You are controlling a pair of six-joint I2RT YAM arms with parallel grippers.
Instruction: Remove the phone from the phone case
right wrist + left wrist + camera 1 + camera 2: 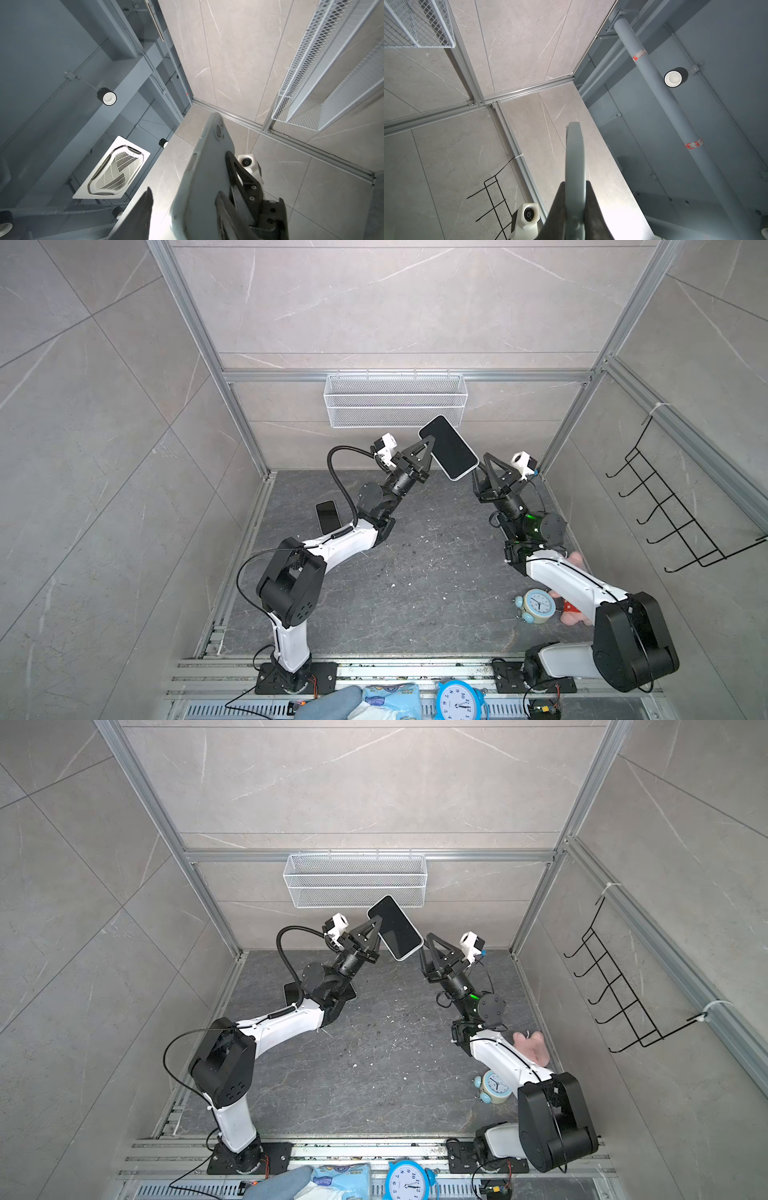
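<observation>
Basket (395,400) on the wall at 12 o'clock; phone (449,447), in its case (199,182), aloft before the basket's 5 o'clock corner; my left gripper (431,444) clamped on its 9 o'clock edge; my right gripper (480,464) at its 5 o'clock corner, jaws apart astride it.

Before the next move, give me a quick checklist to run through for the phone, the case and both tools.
1. Left tool shut on the edge of the cased phone: ok.
2. Phone held in the air above the table: ok.
3. Right tool open at the lower end of the case: ok.
4. Right tool gripping the case: not ok, jaws apart.
5. Phone out of the case: not ok, the white rim surrounds the screen.
6. Case corner loosened: cannot tell.
</observation>
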